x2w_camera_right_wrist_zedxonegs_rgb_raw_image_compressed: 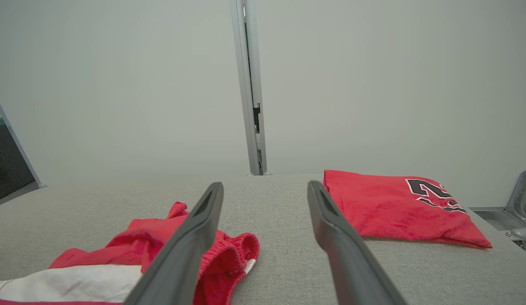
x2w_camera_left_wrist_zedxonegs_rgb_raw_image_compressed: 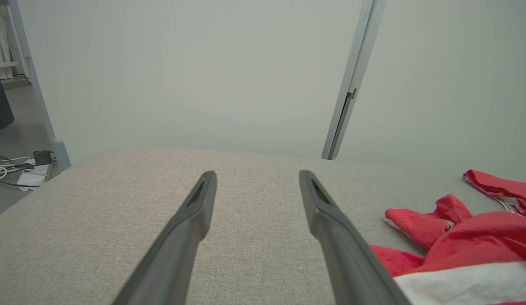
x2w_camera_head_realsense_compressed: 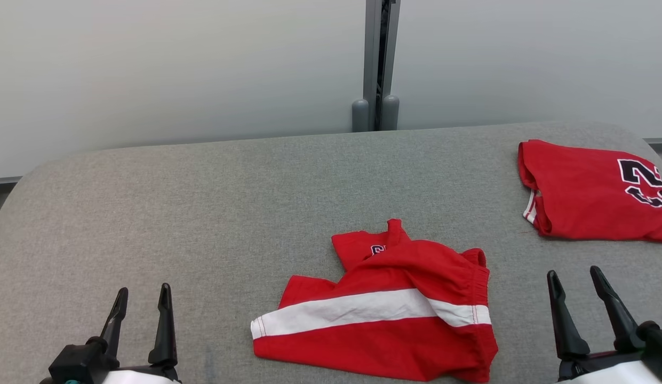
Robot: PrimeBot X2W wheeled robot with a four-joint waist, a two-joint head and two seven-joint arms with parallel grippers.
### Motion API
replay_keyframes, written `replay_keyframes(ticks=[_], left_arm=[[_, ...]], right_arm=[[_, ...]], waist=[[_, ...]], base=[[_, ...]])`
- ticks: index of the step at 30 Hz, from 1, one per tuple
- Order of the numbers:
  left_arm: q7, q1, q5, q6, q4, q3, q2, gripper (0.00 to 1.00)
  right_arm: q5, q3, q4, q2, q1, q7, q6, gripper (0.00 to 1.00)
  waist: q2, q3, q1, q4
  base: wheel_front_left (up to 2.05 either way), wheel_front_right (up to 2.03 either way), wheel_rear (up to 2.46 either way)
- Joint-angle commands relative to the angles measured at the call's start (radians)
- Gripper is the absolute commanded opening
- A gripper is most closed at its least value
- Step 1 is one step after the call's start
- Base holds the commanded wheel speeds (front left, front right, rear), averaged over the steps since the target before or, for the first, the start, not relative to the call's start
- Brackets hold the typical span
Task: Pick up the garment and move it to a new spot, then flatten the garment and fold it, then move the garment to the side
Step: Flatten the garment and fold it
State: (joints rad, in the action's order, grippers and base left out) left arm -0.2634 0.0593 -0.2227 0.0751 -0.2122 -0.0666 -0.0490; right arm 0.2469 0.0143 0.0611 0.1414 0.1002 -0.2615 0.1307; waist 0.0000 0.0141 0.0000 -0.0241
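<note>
Nearest us, both tools sit low at the near edge. Our left gripper (x2w_camera_head_realsense_compressed: 141, 294) is at the near left, fingers spread wide w/ nothing btwn them. It's over bare grey table (x2w_camera_head_realsense_compressed: 149, 202), w/ the cloth well apart to its right. Our right gripper (x2w_camera_head_realsense_compressed: 575, 274) is at the near right, fingers likewise spread and empty. Its wrist view puts one finger in front of the cloth's gathered waistband, but from the head view it stands apart from the cloth.

Btwn the two, near-centre and a bit right, lies the garment (x2w_camera_head_realsense_compressed: 379, 314): red shorts w/ a white stripe. It's rumpled: one part is bunched and lapped over on the far side, and the elastic waistband is puckered at the right. The striped panel is fairly smooth on the near side. It's neither flat nor folded.

Our read on progress: we can't tell from this whether the first move to a new spot is done, since nothing is held. Flattening, folding and the shift to the side are all left, so approx. early in the job.

Farther off, at the far right edge, is a second red piece (x2w_camera_head_realsense_compressed: 592, 192) w/ dark numerals, folded neat. It's prob. one already finished and set aside. Beyond the table are pale wall panels (x2w_camera_head_realsense_compressed: 176, 64) and a grey post (x2w_camera_head_realsense_compressed: 374, 58).
</note>
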Motion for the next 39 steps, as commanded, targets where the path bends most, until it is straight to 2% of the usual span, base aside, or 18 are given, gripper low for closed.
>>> replay_keyframes(ticks=[1, 11, 33, 39], left_arm=[[-0.001, 0.006, 0.000, 0.003, 0.001, -0.002, -0.004, 1.00], [-0.001, 0.007, -0.003, 0.010, 0.006, 0.001, -0.004, 1.00], [-0.001, 0.010, 0.034, 0.019, 0.009, 0.001, -0.004, 1.00], [-0.001, 0.007, 0.039, 0.031, -0.010, 0.026, -0.004, 1.00]], right_arm=[[0.008, 0.004, 0.012, -0.003, -0.016, -0.005, 0.000, 1.00], [0.019, 0.028, 0.054, -0.023, -0.046, -0.005, 0.000, 1.00], [0.025, 0.046, 0.071, -0.013, -0.046, -0.005, 0.000, 1.00], [0.032, 0.080, 0.091, 0.004, -0.029, -0.005, 0.000, 1.00]], waist=[[0.0000, -0.001, 0.0000, 0.003], [0.0000, -0.005, 0.0000, 0.017], [0.0000, -0.006, 0.0000, 0.011], [0.0000, 0.002, 0.0000, 0.016]], base=[[0.00, 0.00, 0.00], [0.00, 0.00, 0.00], [0.00, 0.00, 0.00], [0.00, 0.00, 0.00]])
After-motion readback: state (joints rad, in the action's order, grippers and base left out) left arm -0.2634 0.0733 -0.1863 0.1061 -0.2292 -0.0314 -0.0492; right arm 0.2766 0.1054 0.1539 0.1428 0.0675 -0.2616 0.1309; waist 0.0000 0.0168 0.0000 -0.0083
